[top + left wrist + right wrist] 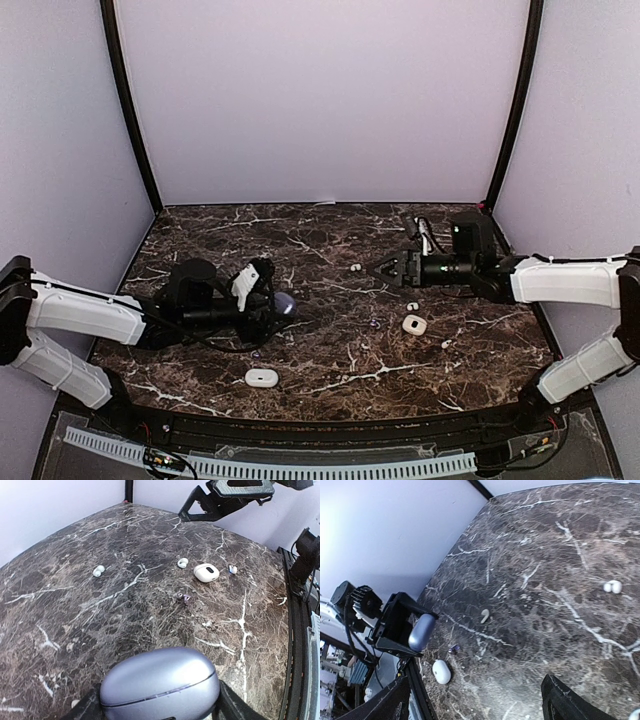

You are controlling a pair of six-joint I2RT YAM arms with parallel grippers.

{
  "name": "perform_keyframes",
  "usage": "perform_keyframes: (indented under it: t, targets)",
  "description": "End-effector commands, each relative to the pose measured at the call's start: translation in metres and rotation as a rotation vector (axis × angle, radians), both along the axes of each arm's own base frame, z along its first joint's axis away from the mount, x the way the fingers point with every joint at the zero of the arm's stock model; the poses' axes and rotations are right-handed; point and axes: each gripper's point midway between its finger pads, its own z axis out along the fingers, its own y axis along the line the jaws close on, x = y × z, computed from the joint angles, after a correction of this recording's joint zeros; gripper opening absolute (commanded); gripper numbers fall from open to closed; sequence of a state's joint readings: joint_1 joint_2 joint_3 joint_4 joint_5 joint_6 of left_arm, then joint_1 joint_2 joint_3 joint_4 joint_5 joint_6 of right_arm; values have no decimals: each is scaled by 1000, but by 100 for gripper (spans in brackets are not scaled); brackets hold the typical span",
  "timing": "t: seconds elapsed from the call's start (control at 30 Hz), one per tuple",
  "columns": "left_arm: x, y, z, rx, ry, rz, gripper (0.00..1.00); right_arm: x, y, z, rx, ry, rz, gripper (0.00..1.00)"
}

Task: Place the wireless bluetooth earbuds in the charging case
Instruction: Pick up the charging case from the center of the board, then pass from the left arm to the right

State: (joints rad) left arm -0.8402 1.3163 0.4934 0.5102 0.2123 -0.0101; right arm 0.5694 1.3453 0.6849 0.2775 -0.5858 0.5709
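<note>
Left wrist view, left gripper (160,711) clamps lavender case (160,680), right gripper (385,276) open, white case (206,572) mark seemingly illegible

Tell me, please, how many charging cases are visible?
3: a lavender case in the left gripper, a white case front centre, a second white case near the right gripper. Others may be hidden.

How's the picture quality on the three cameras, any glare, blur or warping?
Top external: even, soft light, sharp, but the table edge and posts bow as through a wide lens. Left wrist: the lavender case up close looks soft, with a pale sheen; farther things are crisp. Right wrist: the wall is bright and flat, its own fingers dark and blurry.
</note>
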Motion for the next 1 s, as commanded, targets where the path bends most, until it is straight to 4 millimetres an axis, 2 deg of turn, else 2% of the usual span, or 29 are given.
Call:
perform_keyframes:
  t: [0.0,0.13,0.3,0.33,0.4,0.7,0.97]
  targets:
    - [0,-22,25,-51,-177,-128,52,-25,41,8,-2,32,134,91]
    - [-5,-26,26,-67,-280,-184,51,-36,71,4,-55,41,194,91]
    - [-9,-28,25,-97,-340,-209,51,-44,100,-12,-126,62,244,87]
    - [-10,-28,23,-93,-344,-211,51,-45,105,-22,-137,87,254,87]
    - [-10,-28,20,-77,-352,-214,51,-48,114,-29,-137,108,276,86]
    - [-9,-30,8,-48,-353,-223,51,-58,145,-24,-96,100,350,84]
    - [-5,-30,7,-26,-349,-207,51,-63,149,-17,-59,100,372,82]
